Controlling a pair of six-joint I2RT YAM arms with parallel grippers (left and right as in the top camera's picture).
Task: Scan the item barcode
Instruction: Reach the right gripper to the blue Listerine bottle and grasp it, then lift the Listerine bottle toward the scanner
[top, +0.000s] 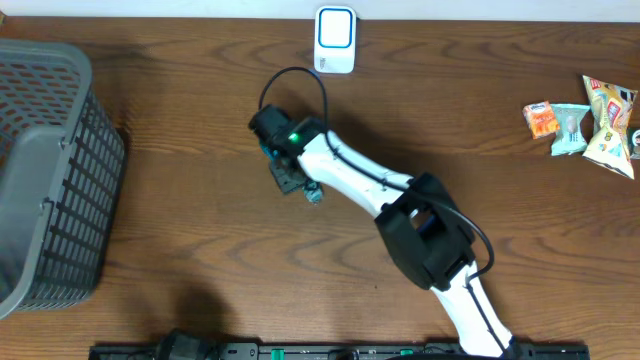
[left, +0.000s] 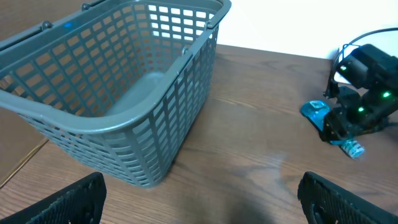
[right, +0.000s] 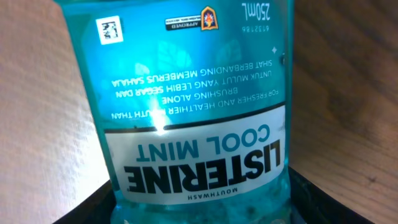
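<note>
Overhead: a grey plastic lattice basket (top: 60, 170) fills the 9 o'clock edge of the brown wooden table (top: 200, 230); a white rounded-rectangular scanner (top: 335, 40) with a blue-rimmed pale face sits at 12 o'clock; a small cluster of snack packets (top: 585, 122) lies at 2 o'clock, well apart from everything else; the white-and-black right arm (top: 400, 195) comes in from 5 o'clock and sets the right gripper (top: 288, 172) near the centre, over the teal translucent plastic mouthwash bottle (top: 313, 194); the bottle lies on the wood at 6 o'clock from the scanner, apart from it, and is mostly hidden by the gripper.

Left wrist: the left gripper (left: 199, 193) shows its two black fingers at 7 and 5 o'clock, spread wide with only bare table between them; the basket stands from 9 to 12 o'clock; at 3 o'clock the right gripper sits low on the bottle, which lies on its side, its teal body and pale cap end showing on either side of the gripper.

Right wrist: the bottle fills the view, its label upside down and reading LISTERINE COOL MINT; a small square printed code sits at 11 o'clock on the label; black finger parts flank the bottle at 7 and 5 o'clock; whether they press on it or stand just off it cannot be told.
</note>
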